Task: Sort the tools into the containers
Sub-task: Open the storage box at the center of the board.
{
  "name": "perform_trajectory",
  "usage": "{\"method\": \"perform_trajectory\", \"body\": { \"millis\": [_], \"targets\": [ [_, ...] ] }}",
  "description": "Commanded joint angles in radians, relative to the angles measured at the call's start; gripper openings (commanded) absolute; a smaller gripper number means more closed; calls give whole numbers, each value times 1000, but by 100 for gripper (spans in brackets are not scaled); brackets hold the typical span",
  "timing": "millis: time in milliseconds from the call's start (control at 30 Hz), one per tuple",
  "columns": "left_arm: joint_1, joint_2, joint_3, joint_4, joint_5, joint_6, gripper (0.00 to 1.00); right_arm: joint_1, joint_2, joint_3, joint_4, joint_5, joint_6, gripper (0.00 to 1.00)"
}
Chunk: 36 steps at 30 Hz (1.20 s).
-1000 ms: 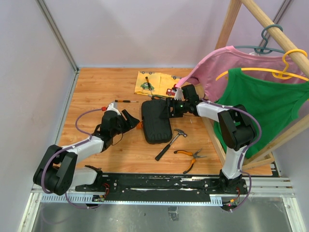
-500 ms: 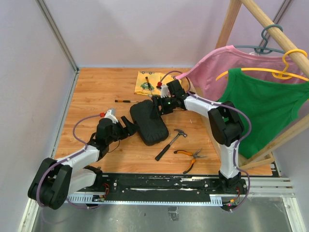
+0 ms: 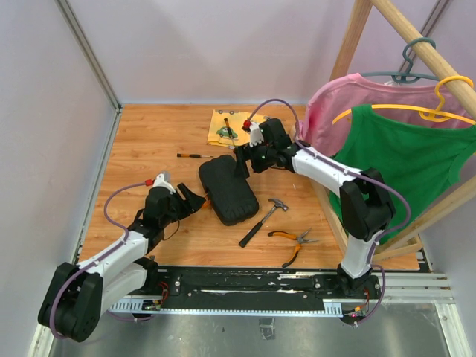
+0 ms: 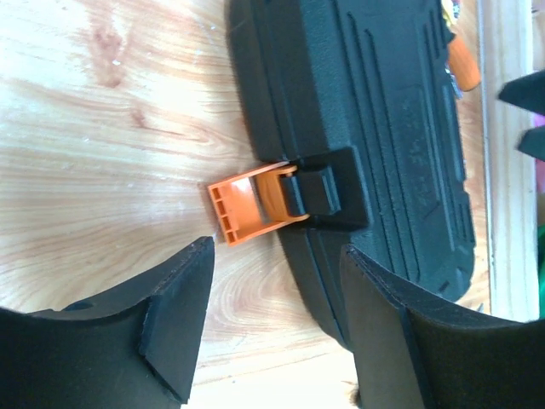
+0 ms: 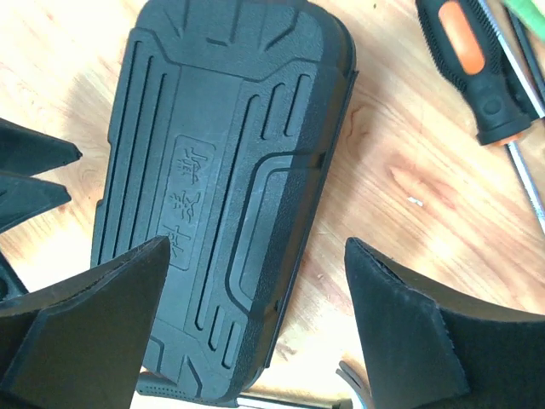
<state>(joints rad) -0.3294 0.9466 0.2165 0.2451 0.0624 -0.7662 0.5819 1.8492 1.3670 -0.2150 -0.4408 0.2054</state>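
On the wooden surface (image 3: 149, 141), the shut case (image 3: 227, 190) is lying between left fingers (image 4: 174, 315) and right fingers (image 5: 400, 324), both released.

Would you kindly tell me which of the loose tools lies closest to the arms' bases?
The orange-handled pliers, lying nearest the table's front edge. The hammer sits farther in, beside the black case, and the thin dark screwdriver lies beyond that.

One case (image 3: 227, 190), one hammer (image 3: 264, 216), one pliers (image 3: 294, 242), four screwdrivers (image 5: 464, 51).
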Motion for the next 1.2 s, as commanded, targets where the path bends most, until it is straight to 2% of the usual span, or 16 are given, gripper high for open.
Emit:
{"method": "perform_trajectory", "body": {
  "millis": [0,67,133,200,400,533,733,867,1167],
  "targets": [
    [6,5,-6,-53,-68,7,64,72,-61,-23,-35,157,-78,86],
    [6,12,-6,-63,-85,6,63,112,-70,-22,-53,235,-105,88],
    [7,19,-5,-77,-103,3,63,158,-78,-25,-61,310,-128,95],
    [7,30,-1,-91,-118,1,66,203,-84,-25,-65,381,-149,99],
    [6,86,24,-97,-131,-12,71,331,-54,18,-104,542,-203,99],
    [6,144,51,-89,-124,-20,76,356,-21,39,-110,545,-200,99],
    [6,218,93,-103,-123,-28,76,387,18,81,-134,553,-205,99],
    [7,218,103,-158,-152,-41,73,401,26,87,-142,577,-208,99],
    [6,197,54,-166,-116,-70,60,406,45,100,-149,557,-200,99]
  ]
}}
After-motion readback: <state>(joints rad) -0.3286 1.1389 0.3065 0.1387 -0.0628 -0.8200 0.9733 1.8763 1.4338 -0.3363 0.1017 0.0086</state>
